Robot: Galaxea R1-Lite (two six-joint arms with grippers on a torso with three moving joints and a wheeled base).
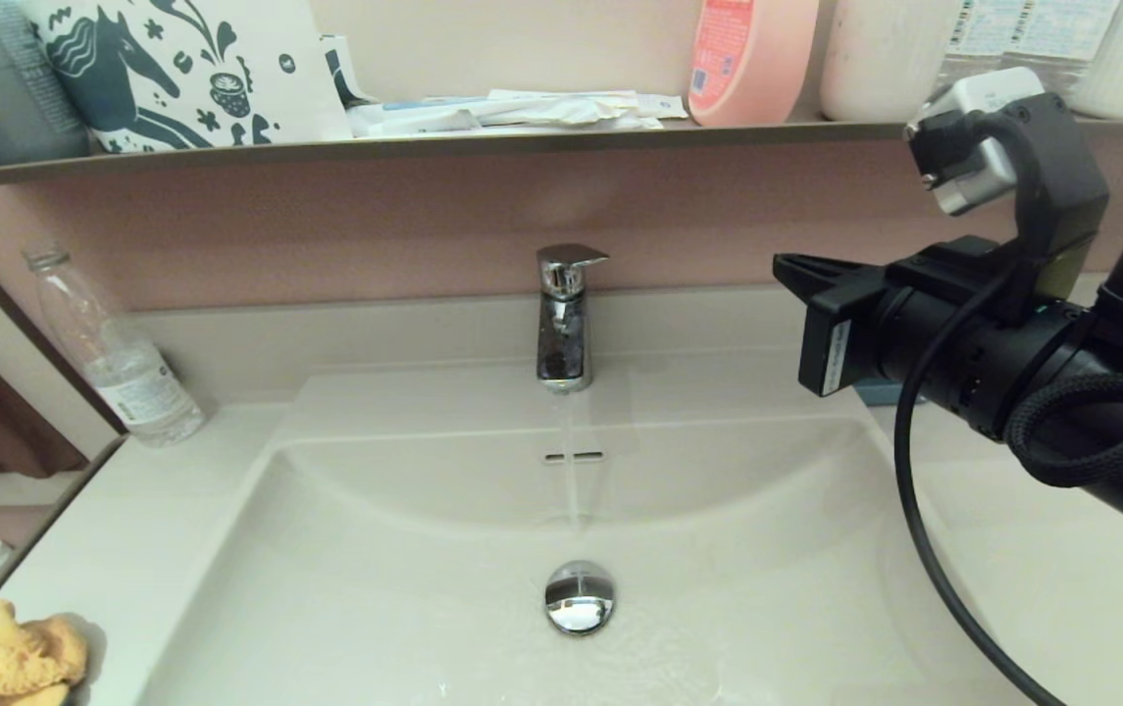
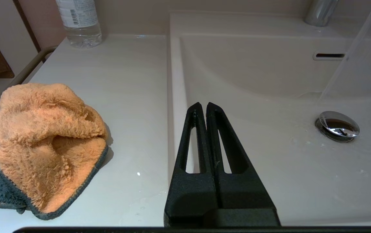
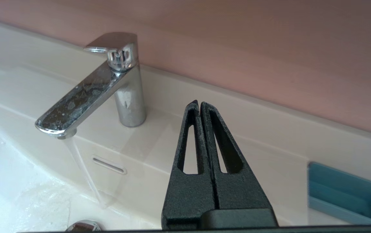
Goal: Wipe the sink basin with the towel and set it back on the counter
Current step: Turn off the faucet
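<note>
One fluffy towel (image 2: 46, 142) on smooth counter (image 2: 127, 97)

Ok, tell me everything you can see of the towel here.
The towel is a small fluffy yellow-orange terry cloth with a dark grey-blue stitched edge. It lies crumpled in a loose heap on the counter, left of the sink basin and nearer the front edge than the plastic bottle. Neither gripper touches it; the left gripper, shut, is over the basin's left rim.
</note>
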